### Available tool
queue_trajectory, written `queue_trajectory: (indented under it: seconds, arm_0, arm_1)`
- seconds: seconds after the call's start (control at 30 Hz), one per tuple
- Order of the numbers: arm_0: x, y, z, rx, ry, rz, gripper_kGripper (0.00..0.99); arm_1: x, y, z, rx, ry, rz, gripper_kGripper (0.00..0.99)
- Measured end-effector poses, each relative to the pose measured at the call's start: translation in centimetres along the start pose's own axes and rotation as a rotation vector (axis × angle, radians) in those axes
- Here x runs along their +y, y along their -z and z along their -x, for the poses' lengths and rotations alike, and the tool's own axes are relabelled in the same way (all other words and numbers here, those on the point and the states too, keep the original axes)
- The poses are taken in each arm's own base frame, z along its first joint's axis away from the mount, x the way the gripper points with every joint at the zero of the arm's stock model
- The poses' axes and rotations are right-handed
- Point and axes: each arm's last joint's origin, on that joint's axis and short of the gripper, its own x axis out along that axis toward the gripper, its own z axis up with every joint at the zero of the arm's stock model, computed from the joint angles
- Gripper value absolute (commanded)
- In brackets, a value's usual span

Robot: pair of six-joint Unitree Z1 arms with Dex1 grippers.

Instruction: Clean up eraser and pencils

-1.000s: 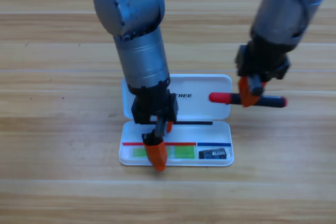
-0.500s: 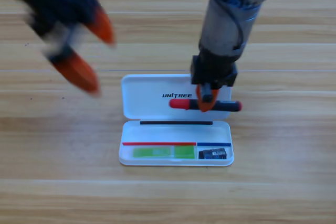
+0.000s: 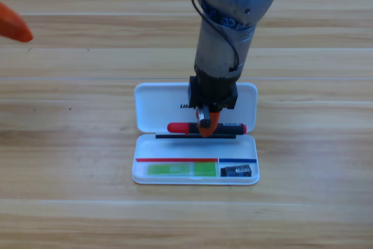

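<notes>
While the left end effector (image 3: 11, 13) had drawn back to the upper left corner, where only its two orange jaw tips showed, spread apart and holding nothing, the right end effector (image 3: 205, 125) had carried the red-capped pencil (image 3: 207, 127) in from beside the white case (image 3: 196, 135) to a place over the case's hinge line. A second earlier that pencil hung out past the lid's right edge; half a second earlier it was over the lid; at this moment it lay level, red cap to the left and black barrel to the right, just above the front tray's rear edge. The right end effector was closed narrowly on the pencil near its middle, pointing straight down.

Inside the front tray, the translucent green pencil (image 3: 180, 169) rested in the long left compartment, and the eraser (image 3: 236, 171) sat in the small right compartment. The left arm's withdrawal suggested its part with the green pencil was finished.

By my judgement the task was nearly done: two of the three things were stowed, and only the red-capped pencil remained. It probably needed to come a little nearer the front edge and lower into the rear compartment behind the green pencil before release. The open case lay on the wooden desk (image 3: 315, 190).
</notes>
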Motion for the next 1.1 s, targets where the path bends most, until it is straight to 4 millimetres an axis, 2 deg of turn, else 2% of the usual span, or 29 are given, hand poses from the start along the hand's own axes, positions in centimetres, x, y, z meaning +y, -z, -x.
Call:
queue_trajectory:
  seconds: [0.33,0.37,0.43,0.47,0.57,0.67,0.73,0.83,1.0,1.1]
  arm_0:
    - [0.0,1.2,-1.5,0.001,0.028,0.024,0.990]
    - [-0.1,1.3,-1.7,0.005,0.034,0.027,0.990]
    - [-0.2,1.6,-2.0,0.011,0.043,0.031,0.990]
    - [-0.2,1.6,-2.1,0.010,0.043,0.031,0.990]
    - [-0.1,1.5,-2.2,-0.002,0.030,0.025,0.990]
    - [-0.1,1.5,-2.2,-0.004,0.029,0.024,0.990]
    - [-0.1,1.5,-2.2,-0.004,0.029,0.024,0.990]
    - [0.0,1.5,-2.2,-0.004,0.028,0.024,0.990]
    - [0.1,1.5,-2.2,-0.013,0.022,0.022,0.990]
    - [0.5,1.3,-2.2,-0.041,0.002,0.018,0.990]
  arm_1:
    - [0.4,-0.3,-0.8,0.020,-0.020,-0.007,0.018]
    - [0.5,-0.3,-0.8,0.020,-0.020,-0.009,0.235]
    - [0.5,-0.4,-0.8,0.019,-0.020,-0.023,0.752]
    - [0.5,-0.4,-0.8,0.019,-0.019,-0.034,0.844]
    - [0.5,-0.4,-0.7,0.022,-0.013,-0.051,0.888]
    - [0.6,-0.4,-0.6,0.021,-0.012,-0.059,0.888]
    - [1.1,-0.3,0.3,0.016,-0.011,-0.063,0.893]
    - [2.7,0.3,3.5,-0.024,-0.007,-0.060,0.900]
    - [6.8,1.7,13.5,-0.235,0.022,-0.019,0.911]
    - [8.7,3.0,17.8,-0.356,0.015,0.003,0.942]
